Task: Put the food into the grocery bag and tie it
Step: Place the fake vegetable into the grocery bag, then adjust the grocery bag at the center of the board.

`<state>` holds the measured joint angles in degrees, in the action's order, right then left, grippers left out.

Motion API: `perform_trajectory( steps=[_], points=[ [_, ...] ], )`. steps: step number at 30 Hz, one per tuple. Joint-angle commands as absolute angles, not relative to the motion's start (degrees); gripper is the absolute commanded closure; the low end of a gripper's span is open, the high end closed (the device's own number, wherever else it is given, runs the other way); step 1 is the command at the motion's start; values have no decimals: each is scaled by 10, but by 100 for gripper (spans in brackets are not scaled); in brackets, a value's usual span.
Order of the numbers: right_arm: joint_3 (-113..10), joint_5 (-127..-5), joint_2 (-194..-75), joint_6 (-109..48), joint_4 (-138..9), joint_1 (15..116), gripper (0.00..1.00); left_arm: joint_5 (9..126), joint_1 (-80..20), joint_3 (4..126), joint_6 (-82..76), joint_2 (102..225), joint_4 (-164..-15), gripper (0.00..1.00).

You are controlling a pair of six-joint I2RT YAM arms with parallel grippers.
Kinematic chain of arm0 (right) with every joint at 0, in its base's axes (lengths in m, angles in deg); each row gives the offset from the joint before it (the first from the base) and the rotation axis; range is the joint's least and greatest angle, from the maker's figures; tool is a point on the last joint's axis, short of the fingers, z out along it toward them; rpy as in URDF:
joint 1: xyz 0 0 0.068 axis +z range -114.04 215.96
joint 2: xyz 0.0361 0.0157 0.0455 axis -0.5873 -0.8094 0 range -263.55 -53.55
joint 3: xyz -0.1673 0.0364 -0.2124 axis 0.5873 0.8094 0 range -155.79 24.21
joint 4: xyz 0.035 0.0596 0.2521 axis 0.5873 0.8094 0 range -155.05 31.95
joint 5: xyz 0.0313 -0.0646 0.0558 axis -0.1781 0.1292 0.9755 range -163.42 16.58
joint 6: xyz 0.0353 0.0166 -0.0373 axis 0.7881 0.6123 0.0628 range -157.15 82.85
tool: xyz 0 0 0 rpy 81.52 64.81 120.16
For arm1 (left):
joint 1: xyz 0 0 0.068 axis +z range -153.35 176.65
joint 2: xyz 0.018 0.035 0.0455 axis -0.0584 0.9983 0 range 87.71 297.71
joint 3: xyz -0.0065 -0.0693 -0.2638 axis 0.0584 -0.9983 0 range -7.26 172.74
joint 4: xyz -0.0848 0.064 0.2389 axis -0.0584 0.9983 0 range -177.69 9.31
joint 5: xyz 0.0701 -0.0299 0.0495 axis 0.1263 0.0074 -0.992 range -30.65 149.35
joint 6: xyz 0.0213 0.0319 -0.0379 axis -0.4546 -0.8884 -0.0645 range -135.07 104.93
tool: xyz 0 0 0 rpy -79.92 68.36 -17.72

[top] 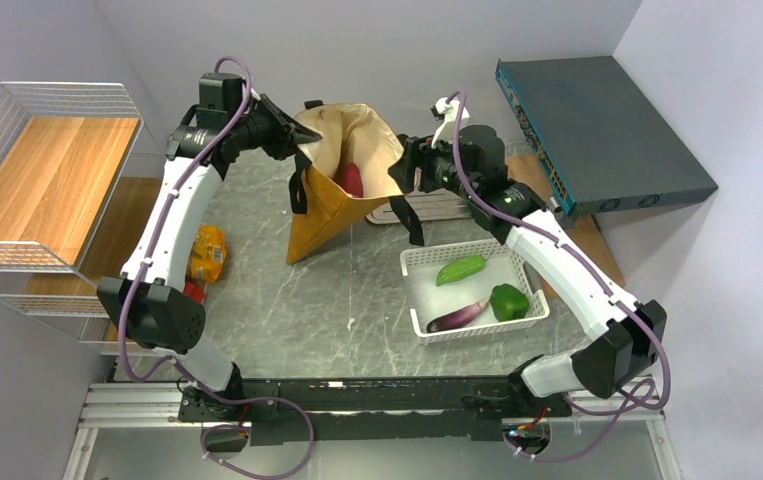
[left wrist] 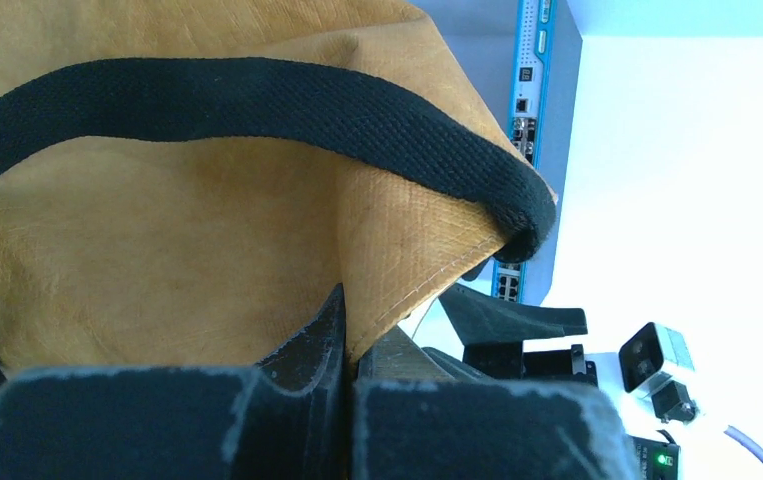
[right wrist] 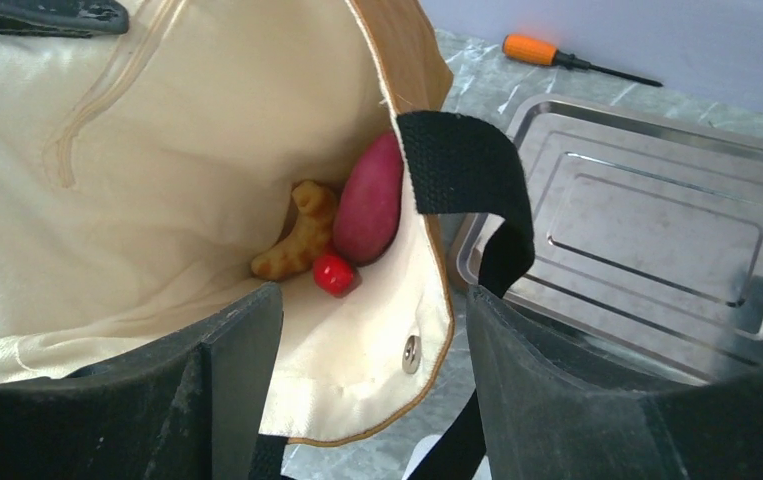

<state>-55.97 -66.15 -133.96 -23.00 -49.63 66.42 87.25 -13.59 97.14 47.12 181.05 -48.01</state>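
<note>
The mustard grocery bag [top: 329, 205] stands open on the table, cream lining showing. My left gripper [top: 300, 137] is shut on its left rim and holds it up; in the left wrist view the jaws [left wrist: 349, 345] pinch the ochre fabric [left wrist: 157, 250] under a black strap [left wrist: 257, 100]. My right gripper [right wrist: 372, 320] is open, its fingers either side of the right rim by the snap button [right wrist: 412, 352]. Inside lie a magenta root [right wrist: 369, 210], a golden piece of ginger and a small red item [right wrist: 334, 272]. A yellow snack packet [top: 207, 252] and a red one [top: 194, 291] lie under the left arm.
A white basket [top: 415, 262] at the right holds green vegetables and an eggplant. A metal tray [right wrist: 657, 230] lies beside the bag, an orange screwdriver [right wrist: 532, 50] beyond it. A wire shelf [top: 47, 170] stands at the left, a blue-grey box [top: 597, 130] at the back right.
</note>
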Motion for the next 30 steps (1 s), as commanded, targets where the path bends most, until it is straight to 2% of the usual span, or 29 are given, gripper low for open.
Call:
perform_trajectory(
  steps=[1,11,18,23,25,29,30],
  points=[
    [-548,-709,-1317,-220,-507,663,31,876,-142,1003,488,1759,-534,100],
    [-557,-691,-1346,-187,-511,662,44,901,-143,966,488,1730,-574,100],
    [-581,-636,-1360,-174,-528,663,61,923,-145,939,491,1722,-598,100],
    [-582,-606,-1362,-161,-540,663,69,932,-145,938,487,1722,-603,100],
    [-582,-604,-1363,-161,-539,662,76,934,-145,937,487,1721,-604,100],
    [-586,-603,-1360,-167,-532,663,100,936,-145,933,486,1718,-609,100],
    [-588,-606,-1358,-169,-529,663,100,937,-146,932,486,1717,-610,100]
  ],
)
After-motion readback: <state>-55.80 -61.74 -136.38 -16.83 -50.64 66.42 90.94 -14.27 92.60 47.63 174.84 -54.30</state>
